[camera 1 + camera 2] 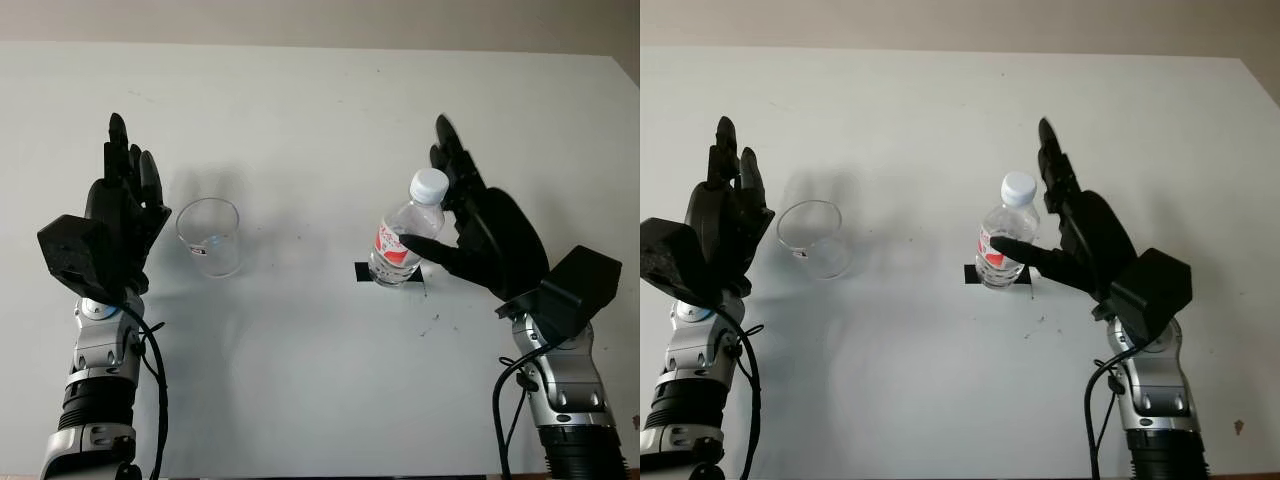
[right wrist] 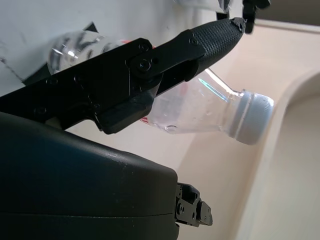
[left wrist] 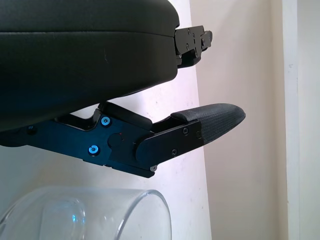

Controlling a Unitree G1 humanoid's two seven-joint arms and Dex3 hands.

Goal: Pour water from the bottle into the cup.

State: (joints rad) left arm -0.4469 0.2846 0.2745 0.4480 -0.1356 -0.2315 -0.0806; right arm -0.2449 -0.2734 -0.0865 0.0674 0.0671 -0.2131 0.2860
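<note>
Table (image 1: 320,110), white and matte, spans nearly the whole head-camera frame; along the top edge we see a beige strip of wall. Next in size, the right hand (image 1: 478,228) stands at right of centre, palm turned toward the bottle (image 1: 405,241); one finger crosses the front of the label, but we cannot tell whether the hand grips the bottle or merely stands against it. At left of centre we see the left hand (image 1: 122,215), open, upright and holding nothing, just beside the cup (image 1: 210,236) without touching it. The bottle is clear plastic, upright, white cap (image 1: 429,185) still on; its label (image 1: 394,243) is red and white, with writing too small for us to read. It stands on a black tape mark (image 1: 364,273). The cup is clear, upright, and bears a small mark low on its wall that we cannot read.
</note>
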